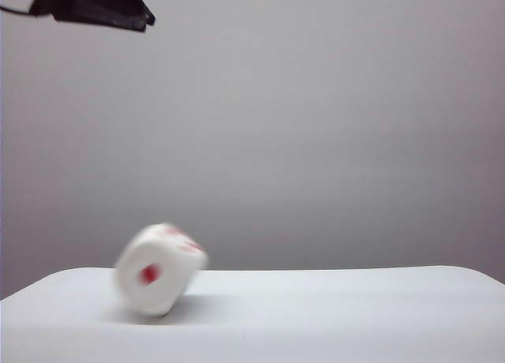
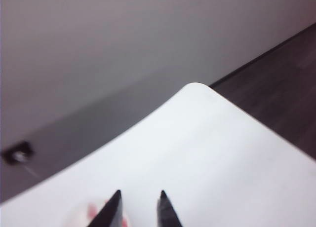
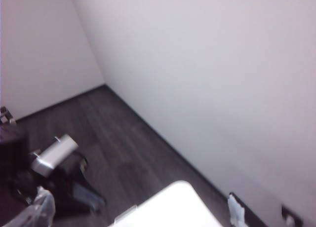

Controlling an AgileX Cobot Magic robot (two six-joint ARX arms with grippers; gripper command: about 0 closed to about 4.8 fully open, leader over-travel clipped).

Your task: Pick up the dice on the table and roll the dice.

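The dice (image 1: 160, 268) is a white cube with red pips. It is motion-blurred and tilted on one edge at the left of the white table (image 1: 339, 316). High above it a dark gripper part (image 1: 95, 6) pokes in at the upper left; whose arm it is I cannot tell. In the left wrist view my left gripper (image 2: 139, 193) hovers over the table (image 2: 207, 153), nearly closed and empty. The blurred dice (image 2: 81, 216) lies just beside and beneath one of its fingers (image 2: 112, 209). My right gripper (image 3: 138, 209) is open wide and empty, with only its fingertips (image 3: 236, 209) showing above a table corner (image 3: 175, 205).
A plain grey wall rises behind the table. Dark wooden floor (image 3: 123, 143) lies past the table's rounded corner (image 2: 195, 89). Dark equipment with a grey cylinder (image 3: 54, 155) stands on the floor. Wall sockets (image 2: 17, 153) sit low on the wall.
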